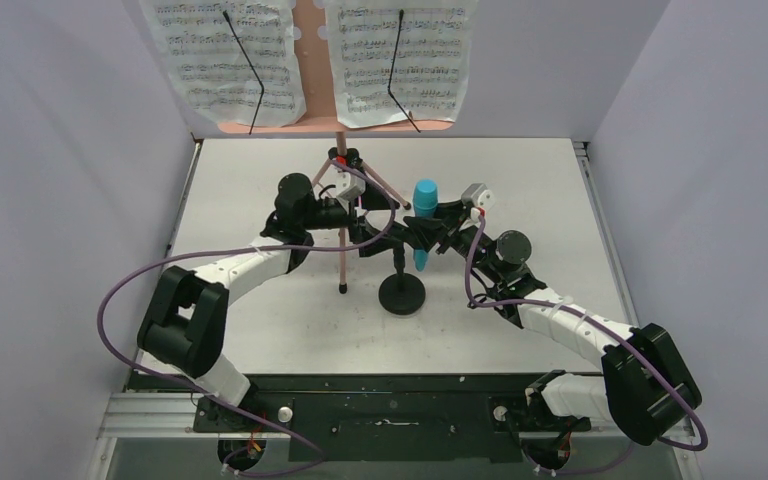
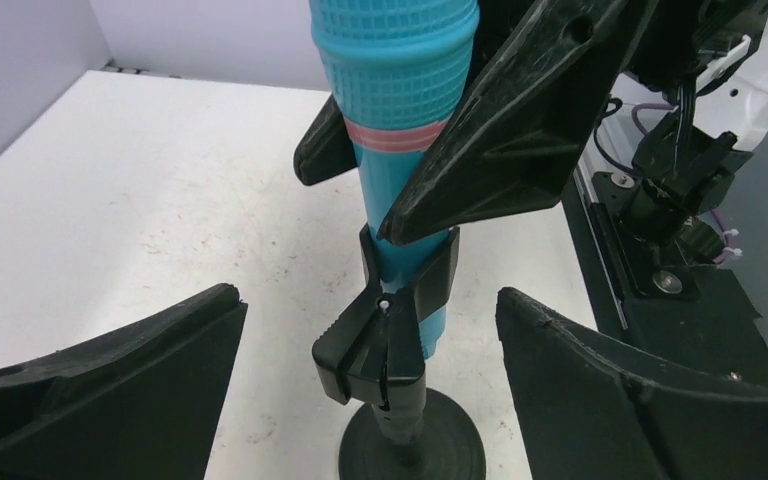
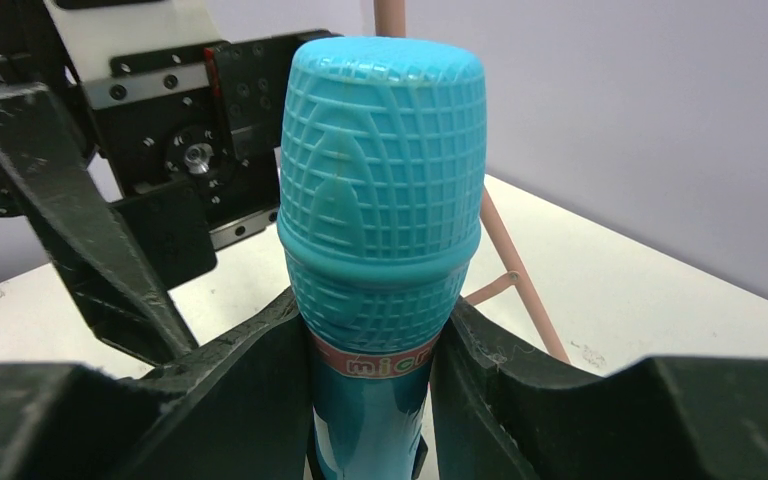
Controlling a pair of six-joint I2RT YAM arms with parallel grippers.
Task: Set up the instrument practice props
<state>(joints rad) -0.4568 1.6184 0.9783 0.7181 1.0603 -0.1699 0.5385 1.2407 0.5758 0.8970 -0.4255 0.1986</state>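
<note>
The teal toy microphone (image 1: pixel 425 195) stands upright with its lower end in the clip (image 2: pixel 380 345) of the short black mic stand (image 1: pixel 403 296). My right gripper (image 1: pixel 432 232) is shut on the microphone (image 3: pixel 380 170) at its pink band, and its fingers (image 2: pixel 500 150) show in the left wrist view. My left gripper (image 1: pixel 378 243) is open, with its jaws on either side of the clip and not touching it. The pink music stand (image 1: pixel 341 230) stands behind on its tripod. It carries two white sheet-music pages (image 1: pixel 222 55) (image 1: pixel 400 55).
The tripod's pink legs (image 3: pixel 520 280) spread over the white table (image 1: pixel 260 330) just behind and left of the mic stand base (image 2: pixel 450 450). Grey walls enclose the table on three sides. A black rail (image 1: pixel 380 400) runs along the near edge.
</note>
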